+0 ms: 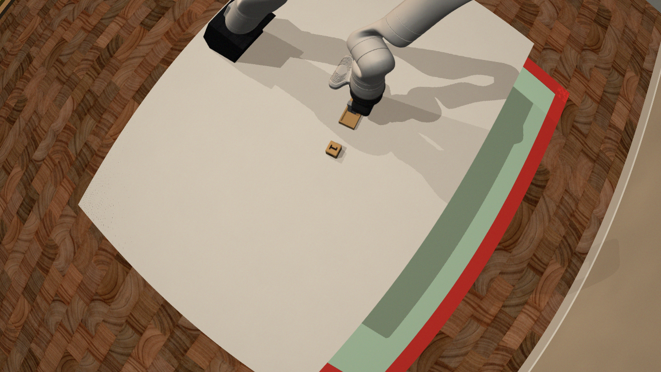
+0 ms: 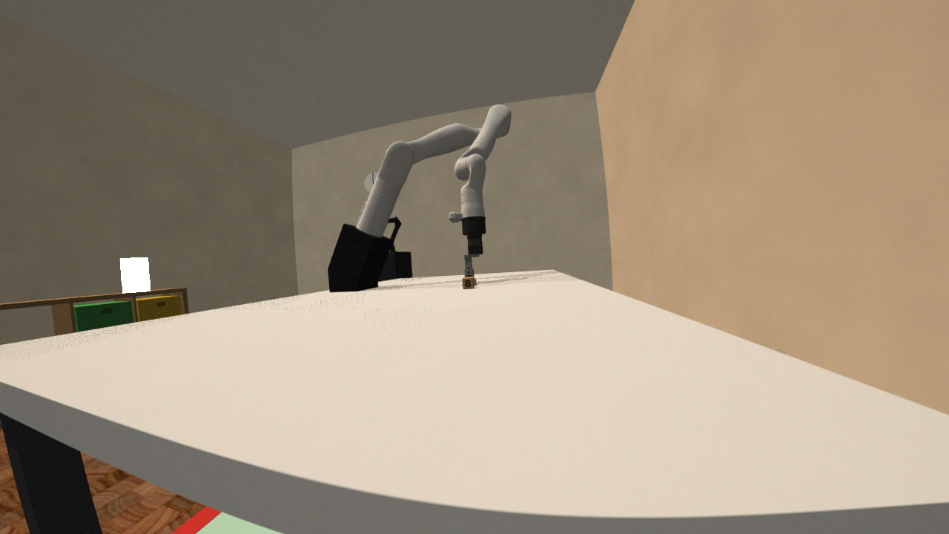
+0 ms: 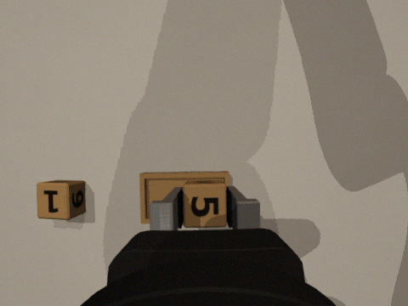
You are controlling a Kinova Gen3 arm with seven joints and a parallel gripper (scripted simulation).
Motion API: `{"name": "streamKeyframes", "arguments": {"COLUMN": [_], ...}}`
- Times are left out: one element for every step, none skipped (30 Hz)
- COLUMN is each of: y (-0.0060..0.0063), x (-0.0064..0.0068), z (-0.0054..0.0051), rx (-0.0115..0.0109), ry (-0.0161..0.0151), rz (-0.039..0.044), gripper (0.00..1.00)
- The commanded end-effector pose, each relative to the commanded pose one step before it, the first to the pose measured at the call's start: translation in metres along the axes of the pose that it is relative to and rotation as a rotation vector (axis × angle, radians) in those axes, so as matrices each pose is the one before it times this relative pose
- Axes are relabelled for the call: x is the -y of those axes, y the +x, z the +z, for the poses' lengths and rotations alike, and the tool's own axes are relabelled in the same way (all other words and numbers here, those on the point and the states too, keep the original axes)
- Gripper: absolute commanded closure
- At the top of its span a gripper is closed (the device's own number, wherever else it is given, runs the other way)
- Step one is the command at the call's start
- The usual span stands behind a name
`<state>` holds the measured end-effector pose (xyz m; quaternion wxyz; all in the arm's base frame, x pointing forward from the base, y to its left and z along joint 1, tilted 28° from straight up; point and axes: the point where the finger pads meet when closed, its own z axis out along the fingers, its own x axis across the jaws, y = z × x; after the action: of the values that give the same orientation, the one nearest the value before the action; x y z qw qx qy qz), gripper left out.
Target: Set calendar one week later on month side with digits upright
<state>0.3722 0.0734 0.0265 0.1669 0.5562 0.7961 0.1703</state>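
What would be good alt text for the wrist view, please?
Gripper around a wooden cube marked 5, over one end of a tray. A second cube, showing 1 and another digit, sits apart at left.

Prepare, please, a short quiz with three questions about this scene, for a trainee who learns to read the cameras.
1. True or false: the tool grips the cube showing 5 to the wrist camera.

2. Where is the loose cube?
A) Inside the tray
B) On top of the other cube
C) On the table, outside the tray

3. Fill in: in the exterior view, the loose cube shows the digit ___.

Key: 1 true; 2 C; 3 8.
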Motion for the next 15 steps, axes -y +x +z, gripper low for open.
{"name": "streamKeyframes", "arguments": {"y": [0.00001, 0.00000, 0.00000, 0.00000, 0.00000, 0.00000, 0.00000, 0.00000, 0.00000, 0.00000, 0.00000, 0.00000, 0.00000, 0.00000, 0.00000], "x": [-0.00024, 0.00000, 0.00000, 0.00000, 0.00000, 0.00000, 0.00000, 0.00000, 0.00000, 0.00000, 0.00000, 0.00000, 0.00000, 0.00000, 0.00000], "z": [-0.00019, 0.00008, 0.00012, 0.00016, 0.00019, 0.00023, 0.00027, 0.00000, 0.00000, 0.00031, 0.00035, 0.00038, 0.00041, 0.00043, 0.00045], "rx": [-0.00012, 0.00000, 0.00000, 0.00000, 0.00000, 0.00000, 0.00000, 0.00000, 0.00000, 0.00000, 0.00000, 0.00000, 0.00000, 0.00000, 0.00000], "ry": [-0.00077, 0.00000, 0.00000, 0.00000, 0.00000, 0.00000, 0.00000, 0.00000, 0.00000, 0.00000, 0.00000, 0.00000, 0.00000, 0.00000, 0.00000], "rz": [0.00033, 0.00000, 0.00000, 0.00000, 0.00000, 0.00000, 0.00000, 0.00000, 0.00000, 0.00000, 0.00000, 0.00000, 0.00000, 0.00000, 0.00000], "gripper": [0.43, 0.43, 0.43, 0.43, 0.43, 0.43, 0.43, 0.43, 0.43, 0.43, 0.43, 0.43, 0.43, 0.43, 0.43]}}
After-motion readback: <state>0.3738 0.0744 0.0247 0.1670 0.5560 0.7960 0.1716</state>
